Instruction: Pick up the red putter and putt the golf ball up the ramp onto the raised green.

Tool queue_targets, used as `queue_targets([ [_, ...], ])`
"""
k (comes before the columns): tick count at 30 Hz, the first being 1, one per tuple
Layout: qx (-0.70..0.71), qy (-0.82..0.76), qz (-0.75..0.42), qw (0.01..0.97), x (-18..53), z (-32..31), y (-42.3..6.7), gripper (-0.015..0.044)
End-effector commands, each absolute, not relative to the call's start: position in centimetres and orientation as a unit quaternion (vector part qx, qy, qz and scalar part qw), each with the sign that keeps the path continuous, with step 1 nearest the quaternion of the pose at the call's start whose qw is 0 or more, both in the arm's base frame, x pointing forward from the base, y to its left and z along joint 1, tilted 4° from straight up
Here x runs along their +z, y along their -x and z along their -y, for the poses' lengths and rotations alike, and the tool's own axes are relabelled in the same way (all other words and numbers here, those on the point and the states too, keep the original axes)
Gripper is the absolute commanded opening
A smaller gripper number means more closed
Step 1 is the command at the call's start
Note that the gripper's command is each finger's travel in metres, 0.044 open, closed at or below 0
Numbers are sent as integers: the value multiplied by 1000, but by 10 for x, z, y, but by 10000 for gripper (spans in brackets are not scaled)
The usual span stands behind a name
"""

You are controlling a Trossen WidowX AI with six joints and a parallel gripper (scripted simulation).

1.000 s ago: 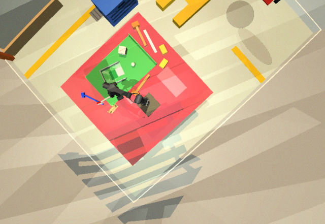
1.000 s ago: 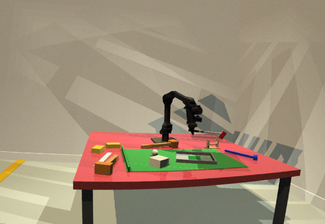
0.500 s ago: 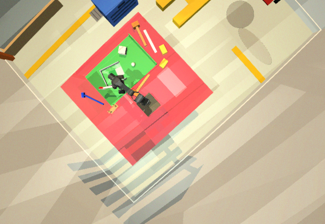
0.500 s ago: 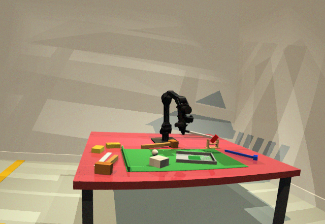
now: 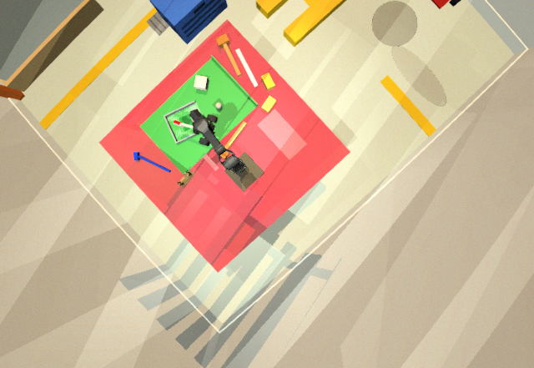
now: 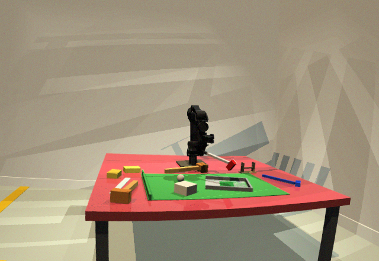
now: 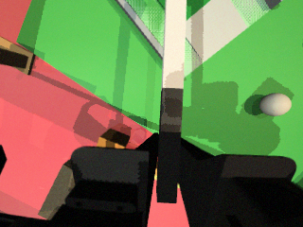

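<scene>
My gripper (image 6: 204,152) (image 7: 164,137) is shut on the dark grip of the red putter and holds it in the air. The putter's white shaft (image 6: 217,157) (image 7: 174,47) slants down and away to its red head (image 5: 176,122) (image 6: 231,164). In the top view the head appears over the grey-walled frame (image 5: 170,129) (image 6: 228,189); its height is hard to tell. The frame holds green and pale patches; a pale surface (image 7: 213,40) beside it may be the ramp. The white golf ball (image 5: 219,105) (image 6: 180,177) (image 7: 276,104) lies on the green mat, outside the frame. The head is outside the wrist view.
A white block (image 5: 200,82) (image 6: 185,187) stands on the mat. A blue putter (image 5: 153,163) (image 6: 280,179) and small rack (image 5: 185,178) (image 6: 247,171) lie past one end. Mallets (image 5: 232,58) (image 5: 235,135), a white bar (image 5: 246,67) and yellow blocks (image 5: 268,81) (image 5: 269,103) lie around it.
</scene>
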State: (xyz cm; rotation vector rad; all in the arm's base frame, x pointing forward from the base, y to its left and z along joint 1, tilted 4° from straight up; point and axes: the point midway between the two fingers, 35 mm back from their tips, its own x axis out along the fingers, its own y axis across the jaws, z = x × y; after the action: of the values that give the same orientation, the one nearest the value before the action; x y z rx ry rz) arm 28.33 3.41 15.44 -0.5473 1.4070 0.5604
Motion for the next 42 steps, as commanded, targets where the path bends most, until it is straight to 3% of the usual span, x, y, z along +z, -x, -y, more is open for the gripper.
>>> queue_targets([
  [1,219,223,-635,707,161,-18,-283,0],
  [30,-63,-4,-688,723,180,122,-237,0],
  [42,-77,-15,-688,721,162,130,-234,0],
])
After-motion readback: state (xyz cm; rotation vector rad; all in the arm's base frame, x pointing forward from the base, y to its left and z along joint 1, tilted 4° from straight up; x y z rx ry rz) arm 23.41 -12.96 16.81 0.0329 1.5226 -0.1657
